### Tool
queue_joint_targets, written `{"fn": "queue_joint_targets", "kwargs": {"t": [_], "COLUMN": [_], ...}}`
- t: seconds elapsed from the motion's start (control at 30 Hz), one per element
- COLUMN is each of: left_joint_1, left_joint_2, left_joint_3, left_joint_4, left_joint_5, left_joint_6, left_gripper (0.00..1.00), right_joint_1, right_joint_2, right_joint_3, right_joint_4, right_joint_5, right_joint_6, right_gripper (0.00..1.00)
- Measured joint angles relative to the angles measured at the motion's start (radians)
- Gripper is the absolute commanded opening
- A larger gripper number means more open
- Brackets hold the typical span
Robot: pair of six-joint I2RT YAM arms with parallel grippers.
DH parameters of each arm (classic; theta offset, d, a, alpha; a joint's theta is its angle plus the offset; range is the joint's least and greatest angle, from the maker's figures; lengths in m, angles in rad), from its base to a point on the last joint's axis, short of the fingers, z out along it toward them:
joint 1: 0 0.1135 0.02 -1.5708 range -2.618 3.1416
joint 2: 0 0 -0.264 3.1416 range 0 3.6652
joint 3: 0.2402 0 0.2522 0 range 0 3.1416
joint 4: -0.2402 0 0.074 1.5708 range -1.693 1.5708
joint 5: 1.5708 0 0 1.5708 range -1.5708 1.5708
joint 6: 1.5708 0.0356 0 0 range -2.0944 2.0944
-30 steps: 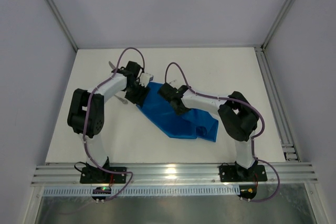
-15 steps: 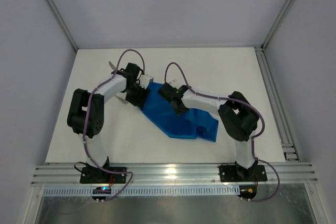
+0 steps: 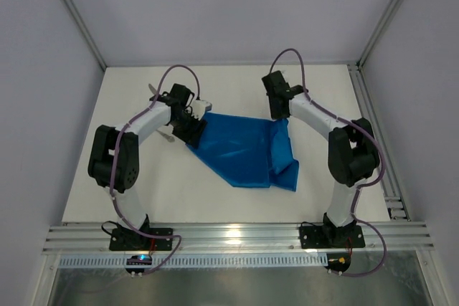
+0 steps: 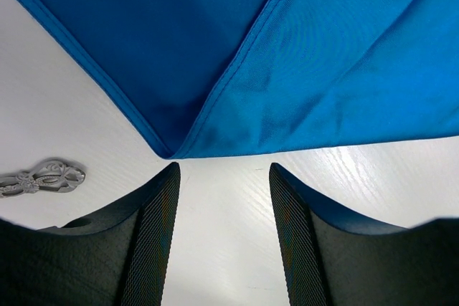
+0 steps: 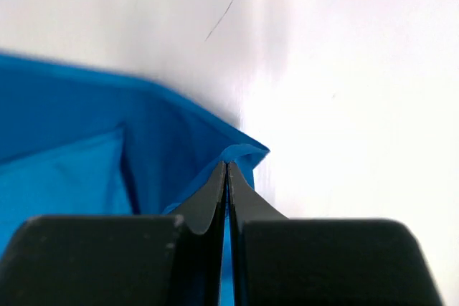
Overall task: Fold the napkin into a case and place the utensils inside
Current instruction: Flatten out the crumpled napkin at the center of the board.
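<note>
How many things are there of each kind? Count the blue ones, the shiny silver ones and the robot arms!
Blue napkin: 1
Silver utensils: 2, both peeking out from beside one arm
Robot arms: 2
Total: 5

Robotics lab test cell, by the look of it. Two arms [image 3: 315, 114] are bolted to an aluminium rail [image 3: 237, 238] at the near edge. The white tabletop [image 3: 215, 198] is boxed in by plain grey panels [image 3: 229, 12] held in extrusion posts [image 3: 391, 12]. Purple cables [image 3: 179, 67] are left exposed along the arms. Bare white board is seen between and just ahead of the left fingers [image 4: 154, 249].
</note>
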Motion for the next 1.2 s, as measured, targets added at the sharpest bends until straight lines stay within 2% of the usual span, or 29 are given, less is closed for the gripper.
{"fn": "queue_joint_targets", "kwargs": {"t": [0.2, 0.23, 0.27, 0.37, 0.43, 0.53, 0.6, 0.7, 0.77, 0.9, 1.03, 1.2], "left_joint_1": [-0.001, -0.003, -0.004, -0.018, -0.036, -0.071, -0.095, -0.143, -0.183, -0.261, -0.32, -0.346], "left_joint_2": [0.0, 0.0, 0.0, 0.0, 0.0, 0.0, 0.0, 0.019, 0.066, 0.196, 0.357, 0.486], "left_joint_3": [0.004, 0.007, 0.011, 0.035, 0.056, 0.085, 0.103, 0.179, 0.278, 0.475, 0.647, 0.718], "left_joint_4": [-0.004, -0.006, -0.008, -0.022, -0.029, -0.031, -0.035, -0.06, -0.068, -0.039, -0.011, 0.032], "left_joint_5": [-0.001, -0.002, -0.002, -0.002, -0.002, 0.003, 0.005, 0.0, -0.004, -0.006, -0.031, -0.062], "left_joint_6": [0.006, 0.01, 0.013, 0.026, 0.027, 0.029, 0.029, 0.029, 0.021, -0.035, -0.113, -0.211], "left_gripper": [0.55, 0.55, 0.55, 0.55, 0.55, 0.58, 0.59, 0.58, 0.57, 0.57, 0.63, 0.69], "right_joint_1": [-0.142, -0.158, -0.177, -0.236, -0.277, -0.328, -0.356, -0.364, -0.353, -0.321, -0.286, -0.269], "right_joint_2": [0.103, 0.12, 0.138, 0.196, 0.218, 0.196, 0.126, -0.08, -0.249, -0.464, -0.481, -0.488], "right_joint_3": [0.167, 0.184, 0.201, 0.261, 0.292, 0.282, 0.216, 0.016, -0.142, -0.397, -0.573, -0.678], "right_joint_4": [0.039, 0.039, 0.039, 0.017, -0.008, -0.033, -0.035, -0.03, -0.017, 0.022, 0.033, 0.047], "right_joint_5": [-0.057, -0.065, -0.075, -0.106, -0.127, -0.138, -0.143, -0.173, -0.198, -0.237, -0.261, -0.281], "right_joint_6": [-0.027, -0.027, -0.025, -0.005, 0.005, 0.019, 0.035, 0.073, 0.103, 0.17, 0.22, 0.264], "right_gripper": [0.04, 0.07, 0.32, 0.68, 0.71, 0.72, 0.7, 0.65, 0.58, 0.56, 0.56, 0.55]}}
